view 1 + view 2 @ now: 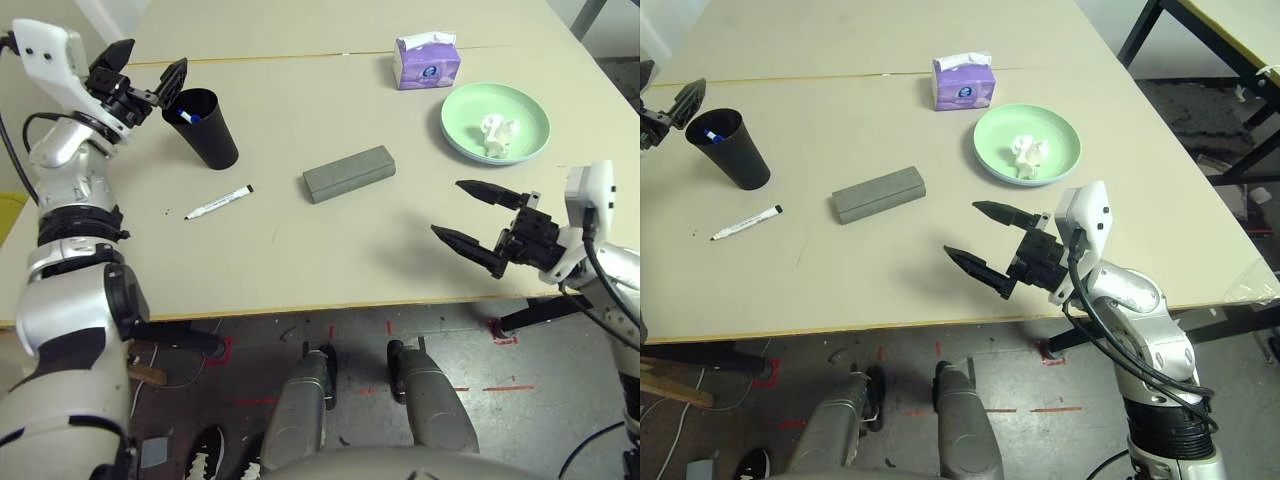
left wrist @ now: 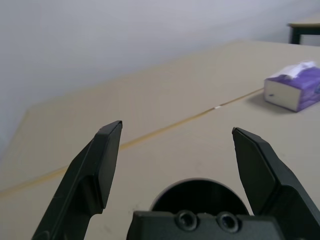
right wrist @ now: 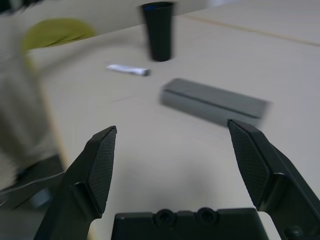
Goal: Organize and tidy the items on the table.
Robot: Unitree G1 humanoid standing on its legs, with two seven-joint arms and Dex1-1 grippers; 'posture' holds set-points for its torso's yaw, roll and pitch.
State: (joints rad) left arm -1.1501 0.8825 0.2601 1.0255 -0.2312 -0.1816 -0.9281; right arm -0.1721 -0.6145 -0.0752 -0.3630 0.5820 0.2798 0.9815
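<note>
Nearest the head camera, at about five o'clock on the table (image 1: 300,270), the right gripper (image 1: 468,212) hangs just over the near edge with its two black fingers spread wide and nothing between them, aimed toward the grey oblong glasses case (image 1: 349,173).

That case lies flat near the middle of the large light-beige tabletop. At nine o'clock from it, a slim white marker with a black cap (image 1: 218,203) lies on the bare surface, apart from everything else.

Further out at ten o'clock stands a tall black tapered cup (image 1: 208,130), upright, with a blue-capped marker (image 1: 189,116) showing inside its rim. The left gripper (image 1: 146,76) is raised just above and beside the cup's mouth, fingers parted wide and empty; in the left wrist view the cup's dark opening sits between them.

At two o'clock from the case rests a round pale-green plate (image 1: 530,115) carrying a crumpled white tissue (image 1: 498,134). Just beyond the plate, at one o'clock, a purple tissue box (image 1: 427,62) stands near the thin seam line (image 1: 300,56) crossing the tabletop.
</note>
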